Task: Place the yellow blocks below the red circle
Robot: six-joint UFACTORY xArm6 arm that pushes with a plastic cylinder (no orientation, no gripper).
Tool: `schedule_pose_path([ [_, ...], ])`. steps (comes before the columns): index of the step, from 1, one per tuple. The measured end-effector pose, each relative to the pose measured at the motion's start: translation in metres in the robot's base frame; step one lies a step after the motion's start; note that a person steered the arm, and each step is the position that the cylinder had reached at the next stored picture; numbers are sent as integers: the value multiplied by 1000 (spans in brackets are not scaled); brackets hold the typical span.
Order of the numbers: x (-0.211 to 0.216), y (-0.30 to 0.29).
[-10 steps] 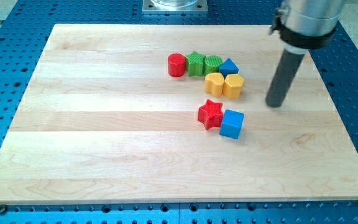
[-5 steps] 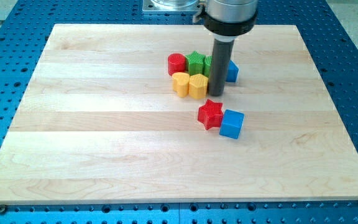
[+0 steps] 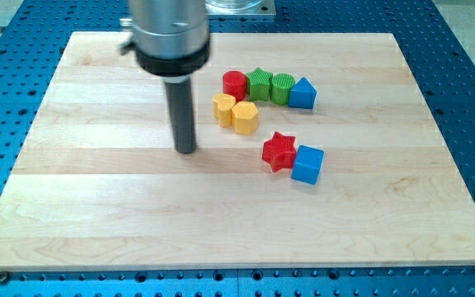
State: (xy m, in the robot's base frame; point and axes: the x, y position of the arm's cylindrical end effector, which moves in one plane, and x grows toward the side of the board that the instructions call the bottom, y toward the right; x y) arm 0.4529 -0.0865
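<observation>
Camera view: two yellow blocks (image 3: 235, 113) sit touching each other just below the red circle (image 3: 234, 84), so the task looks nearly done. My tip (image 3: 186, 151) rests left of them, apart. No jaws exist on this rod.

A pale wooden board (image 3: 97, 206) carries eight small blocks, apparently all clustered toward the view's upper right.

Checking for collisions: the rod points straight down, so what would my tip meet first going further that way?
The bare wooden board. My tip already sits at its surface, apart from the two yellow blocks toward the view's right.
</observation>
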Motion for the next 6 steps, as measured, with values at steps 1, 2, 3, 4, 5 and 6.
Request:
schedule_pose_path([
  [1,-59,-17],
  [2,-86,-17],
  [3,-86,6],
  [4,-81,34],
  [5,-51,37],
  [6,-35,70],
])
